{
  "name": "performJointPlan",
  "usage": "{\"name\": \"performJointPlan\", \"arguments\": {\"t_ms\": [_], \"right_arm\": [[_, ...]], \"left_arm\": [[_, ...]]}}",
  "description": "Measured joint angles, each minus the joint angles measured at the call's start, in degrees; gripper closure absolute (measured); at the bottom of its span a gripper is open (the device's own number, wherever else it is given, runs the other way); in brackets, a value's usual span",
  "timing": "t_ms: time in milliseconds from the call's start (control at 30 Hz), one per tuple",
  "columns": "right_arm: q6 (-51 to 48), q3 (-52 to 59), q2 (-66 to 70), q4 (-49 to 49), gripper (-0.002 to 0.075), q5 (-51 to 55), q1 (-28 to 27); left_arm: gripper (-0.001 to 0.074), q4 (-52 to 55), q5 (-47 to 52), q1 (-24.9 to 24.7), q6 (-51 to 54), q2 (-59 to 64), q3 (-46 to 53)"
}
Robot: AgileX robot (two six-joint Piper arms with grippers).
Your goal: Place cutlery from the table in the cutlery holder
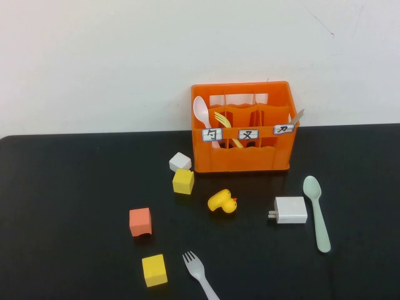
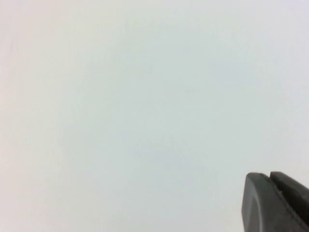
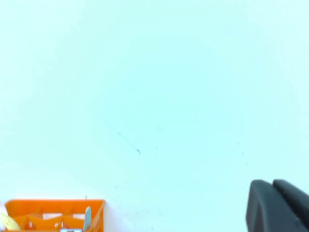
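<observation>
You see a matt black tabletop (image 1: 75, 181) carrying a glossy orange plastic crate (image 1: 250, 159) with paper-like white labels. The long mint-green spoon (image 1: 317, 212) and small grey fork (image 1: 199, 270) look like smooth plastic. The foam-like cubes look matt; the yellow duck (image 1: 223, 202) shines like rubber. The left gripper (image 2: 275, 203) and right gripper (image 3: 277, 205), each facing a pale wall, show dull dark plastic.

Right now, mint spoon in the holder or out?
Out: mint spoon lies flat on the table, right of the orange holder. Neither gripper near it.
</observation>
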Motion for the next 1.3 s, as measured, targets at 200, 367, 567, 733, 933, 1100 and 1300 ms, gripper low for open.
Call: {"name": "performJointPlan", "arguments": {"t_ms": [200,367,567,733,933,1100,1300], "right_arm": [[0.00,0.00,0.00,0.00,0.0728,-0.87,0.00],[-2.14,0.00,0.00,1.07,0.0728,-0.87,0.00],[-2.58,-3.10,0.00,1.28,0.0728,5.95,0.00],[-4.99,-12.97,0.00,1.28,0.0728,21.90,0.00],[-8.34,-23.28,7.83,1.83,0.0728,37.68,0.00],[-14.86,-29.91,19.11,7.77,0.0728,45.92,0.00],[-27.00,-36.46,37.07,16.67,0.0728,53.62,0.00]], "left_arm": [[0.0736,0.00,-6.21,0.00,-3.42,-0.22,0.00],[0.0736,-0.28,-9.09,0.00,-6.08,-0.22,0.00],[0.0736,-0.65,-2.02,0.00,-11.87,-0.34,-2.30],[0.0736,-5.13,22.25,0.00,-14.10,0.54,-13.90],[0.0736,-4.05,34.58,0.00,-13.88,10.02,-20.31],[0.0736,-3.63,44.45,0.00,-12.69,22.25,-23.14],[0.0736,-6.18,49.17,0.00,-11.85,32.82,-24.00]]}}
